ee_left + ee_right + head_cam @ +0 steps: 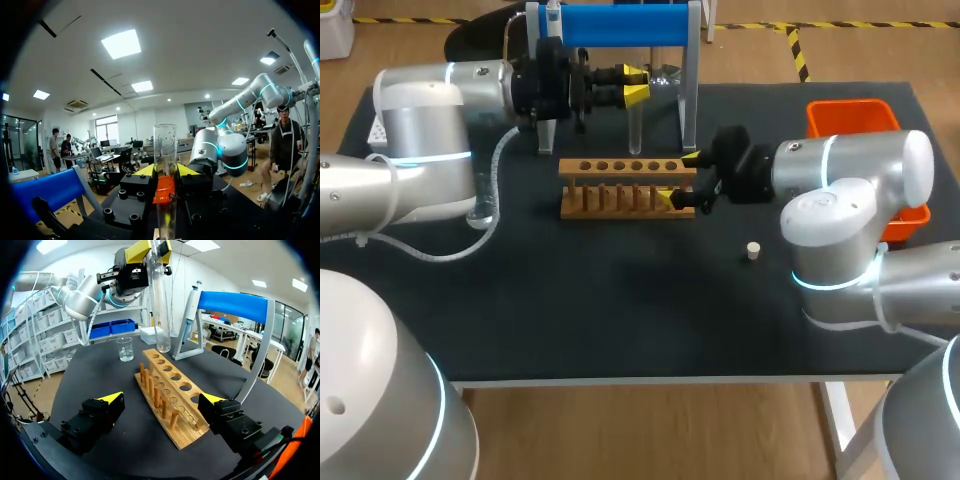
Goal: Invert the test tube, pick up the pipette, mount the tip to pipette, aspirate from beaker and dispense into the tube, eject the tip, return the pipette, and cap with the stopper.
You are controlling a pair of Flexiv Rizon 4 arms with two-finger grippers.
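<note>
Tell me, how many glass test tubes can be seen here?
1. The test tube is held vertically in the left tool, above the table behind the wooden rack. The rack's holes look empty, and nothing suggests a hidden tube.

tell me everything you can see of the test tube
The test tube is a long, narrow cylinder of clear material that looks like glass, and it appears empty. It stands upright with its rounded closed end down. The left gripper is shut on its upper part, one yellow-tipped finger on each side. Its lower end hangs just beyond the far side of the wooden rack, not in any hole. No stopper shows on it.
</note>
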